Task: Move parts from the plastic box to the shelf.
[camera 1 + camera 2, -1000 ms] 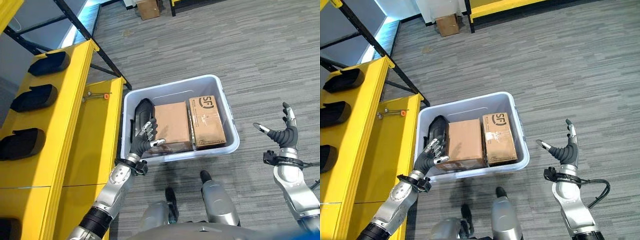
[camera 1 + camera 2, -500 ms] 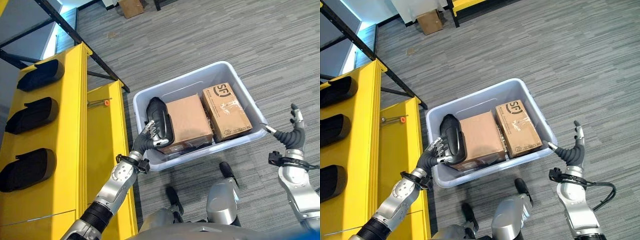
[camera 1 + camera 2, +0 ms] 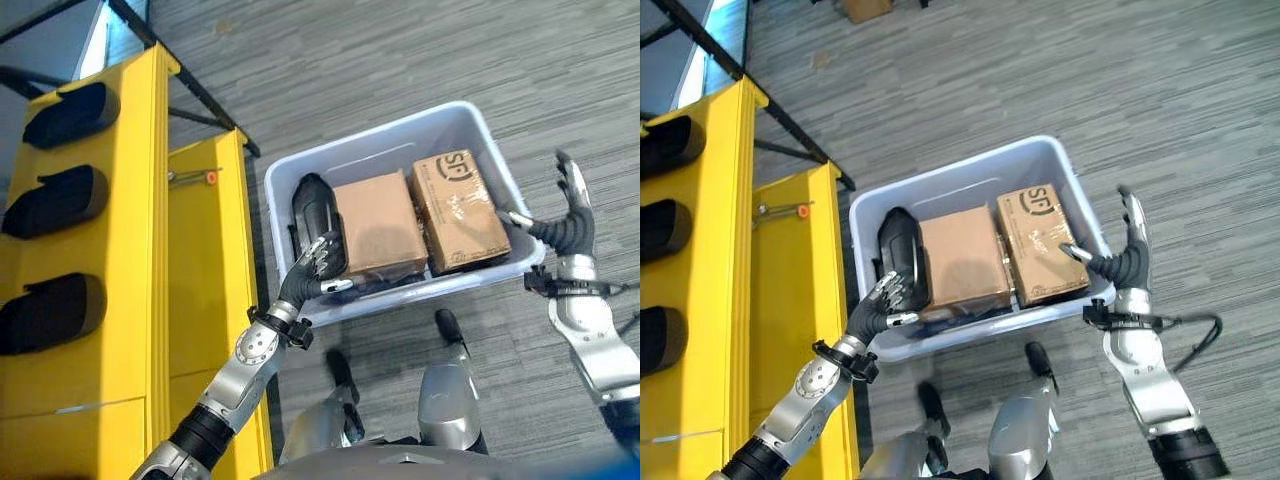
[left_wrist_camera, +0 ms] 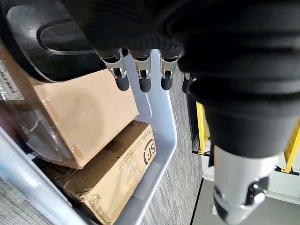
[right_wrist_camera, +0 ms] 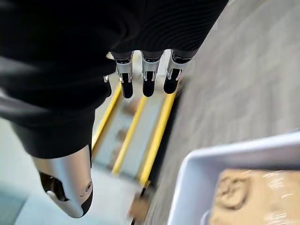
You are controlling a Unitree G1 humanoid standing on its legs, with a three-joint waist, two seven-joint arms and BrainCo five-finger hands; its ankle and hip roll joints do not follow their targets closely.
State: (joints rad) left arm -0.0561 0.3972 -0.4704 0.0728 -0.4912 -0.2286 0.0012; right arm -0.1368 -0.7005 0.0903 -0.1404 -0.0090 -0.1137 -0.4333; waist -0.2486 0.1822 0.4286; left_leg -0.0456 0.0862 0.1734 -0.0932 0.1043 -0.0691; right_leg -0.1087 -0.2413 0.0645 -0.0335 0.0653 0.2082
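A pale plastic box (image 3: 440, 287) stands on the grey floor. In its left end lies a black moulded part (image 3: 312, 215), beside two cardboard boxes (image 3: 375, 225). My left hand (image 3: 312, 268) is at the part's near end, fingers (image 4: 140, 77) nearly straight and thumb apart, not closed round it. The right hand (image 3: 567, 228) is open and upright at the box's right wall, with its thumb over the rim. The yellow shelf (image 3: 150, 200) on the left holds three similar black parts (image 3: 70, 115).
A lower yellow ledge (image 3: 215, 250) lies between the shelf and the box, with a small orange-tipped tool (image 3: 190, 177) on it. Black frame bars (image 3: 190, 85) slant behind the shelf. A cardboard carton (image 3: 865, 8) sits far off on the floor.
The camera has shifted. The right hand has come in to the box's right wall. The black part, tipped up against my left hand half a second ago, now lies lower in the box.
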